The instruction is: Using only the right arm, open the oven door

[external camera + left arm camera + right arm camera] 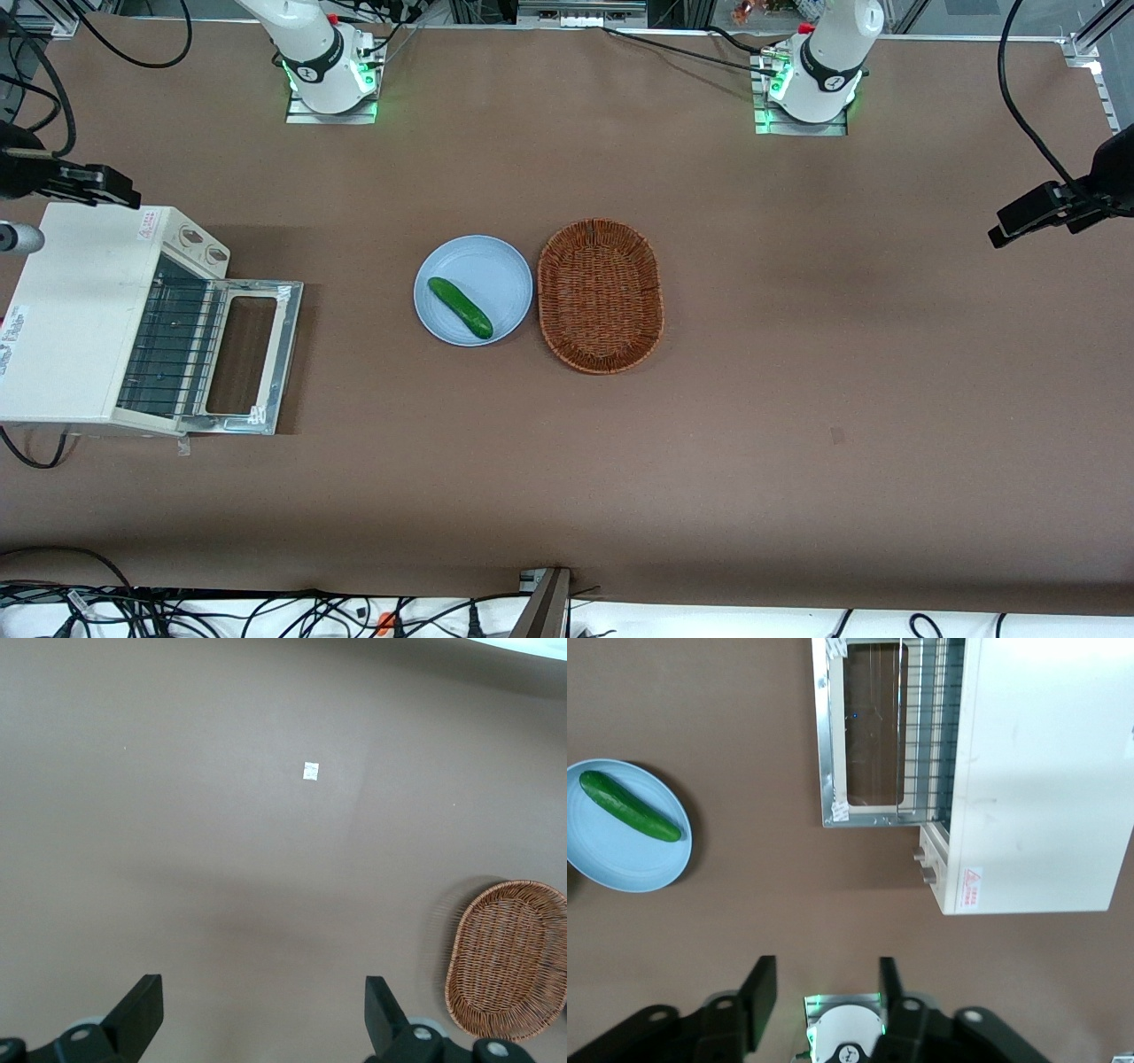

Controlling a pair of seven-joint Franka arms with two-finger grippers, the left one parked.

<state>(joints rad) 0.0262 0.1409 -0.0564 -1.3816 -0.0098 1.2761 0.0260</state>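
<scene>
Fingers: we see our two black fingers [757, 1001] apart, with nothing between them; the gripper [824, 997] hangs high above the brown table [797, 399], over bare surface near the right arm [306, 44] base.
Oven door: the oven door [252, 354] lies folded down flat on the table in front of the oven, well apart from our fingers and untouched by them.
Oven: the cream-white oven [80, 319] sits at the working arm's end of the table, its wire rack [173, 346] exposed and two knobs [923, 864] beside the opening.
Plate: a light blue plate [496, 266] carries a cucumber [460, 307], near the table's middle.
Basket: a wicker basket [601, 295] rests just beside the plate, toward the parked arm's end.
</scene>
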